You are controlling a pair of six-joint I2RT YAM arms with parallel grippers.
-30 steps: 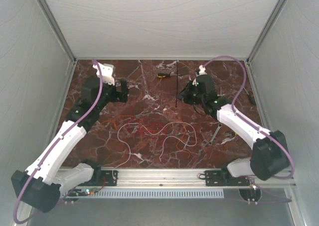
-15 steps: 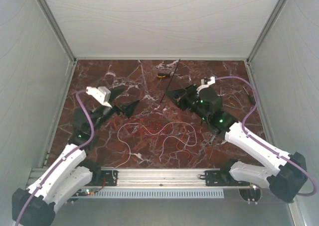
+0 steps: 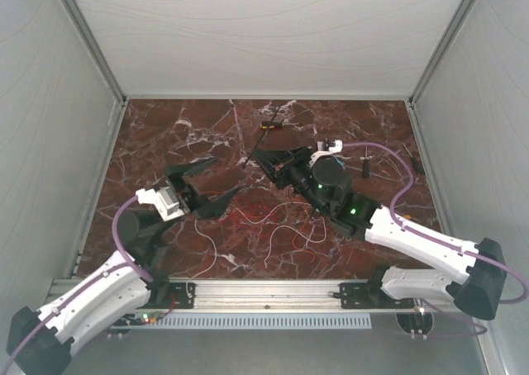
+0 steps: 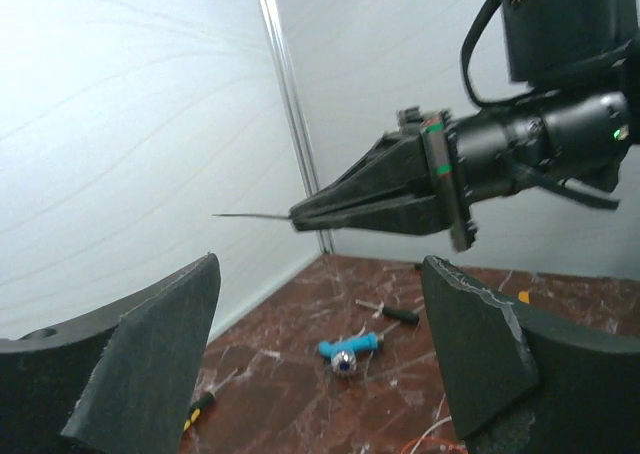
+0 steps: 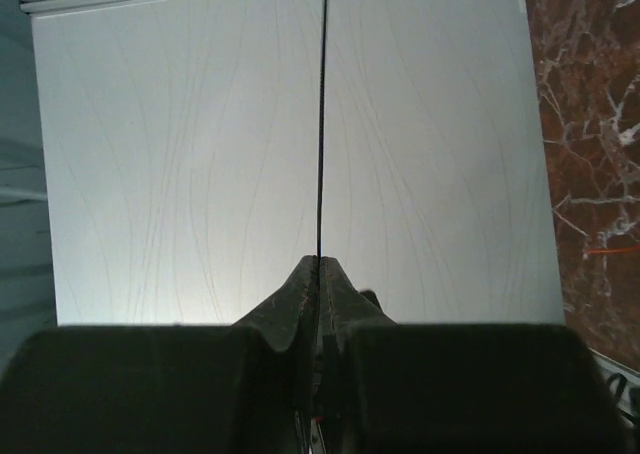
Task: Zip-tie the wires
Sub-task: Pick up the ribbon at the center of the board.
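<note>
My right gripper [image 3: 259,155] is raised over the middle of the table, and its jaws are pressed together on the zip tie [image 5: 321,124]. The zip tie is a thin black strip that lies crosswise in the tips [image 5: 318,262]. In the left wrist view the right gripper [image 4: 295,215] points left, and the zip tie [image 4: 250,215] juts out of it. My left gripper [image 3: 227,175] is open and empty, facing the right gripper with a gap between them; its jaws [image 4: 320,266] stand wide apart. The wires [image 3: 273,216], thin red and white strands, lie in loose loops on the marble below both grippers.
A small black-and-yellow screwdriver [image 3: 270,125] lies near the back wall, and also shows in the left wrist view [image 4: 196,408]. A blue tool [image 4: 352,346] and a black-handled screwdriver [image 4: 402,315] lie on the marble. White walls enclose the table on three sides.
My right gripper lifted the zip tie higher and swung it left toward the centre. My left arm drew back from the far left and turned its open gripper toward the right gripper.
</note>
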